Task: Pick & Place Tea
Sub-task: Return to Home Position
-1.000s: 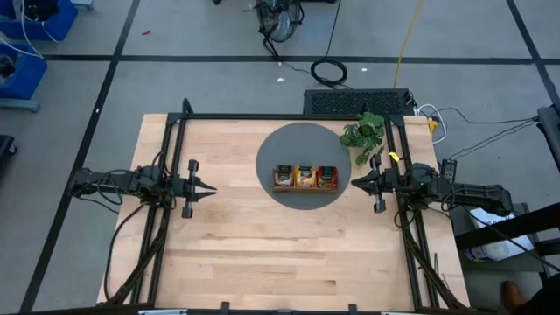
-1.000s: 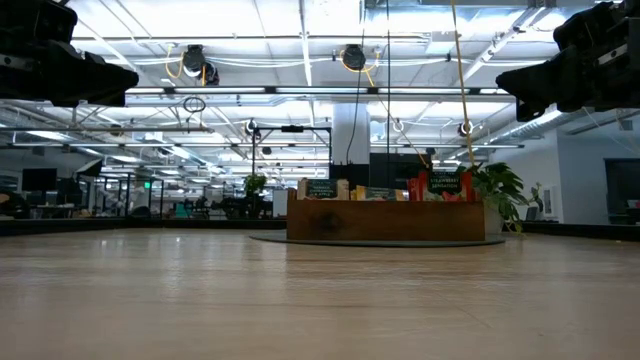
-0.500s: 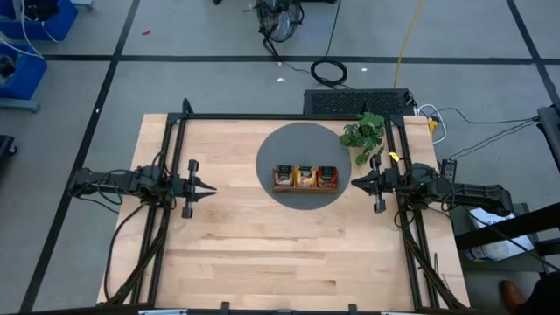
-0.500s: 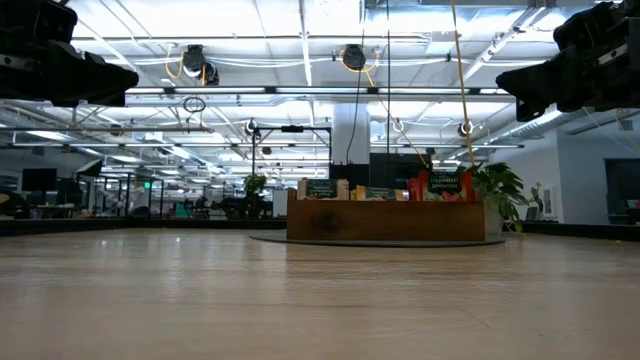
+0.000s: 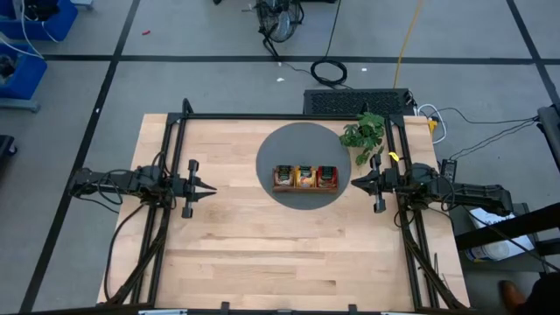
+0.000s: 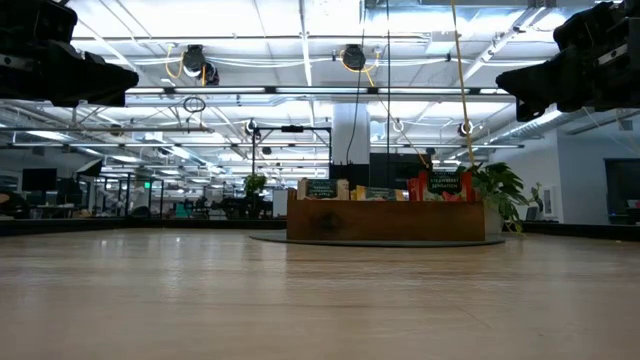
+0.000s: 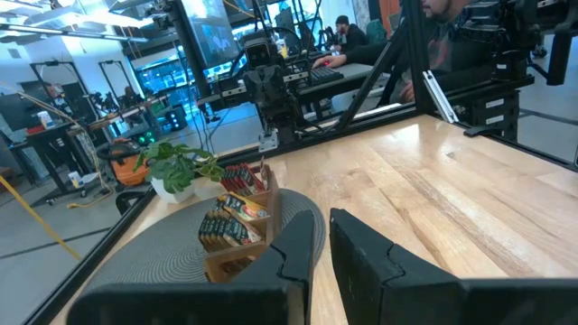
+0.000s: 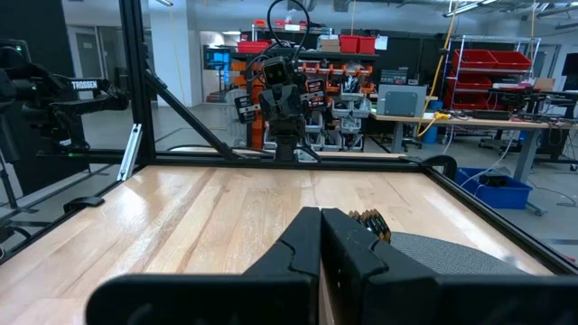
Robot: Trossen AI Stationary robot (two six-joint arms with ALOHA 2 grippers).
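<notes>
The tea sachets (image 5: 304,177), red, yellow and dark-printed, stand on edge in the three compartments of a brown wooden tray (image 5: 304,188). The tray rests on a round grey mat (image 5: 302,140) at the table's far middle. In the left wrist view the sachets (image 7: 230,221) also show. My left gripper (image 5: 213,186) hangs level at the table's left, pointing at the tray, its fingers (image 7: 302,244) a narrow gap apart with nothing between them. My right gripper (image 5: 353,183) hangs level just right of the mat, shut and empty.
A green potted plant (image 5: 365,133) stands at the mat's far right, close to my right arm. Black frame rails (image 5: 289,116) run along the far, left and right edges of the table. Bare wood (image 5: 280,254) spreads across the near half.
</notes>
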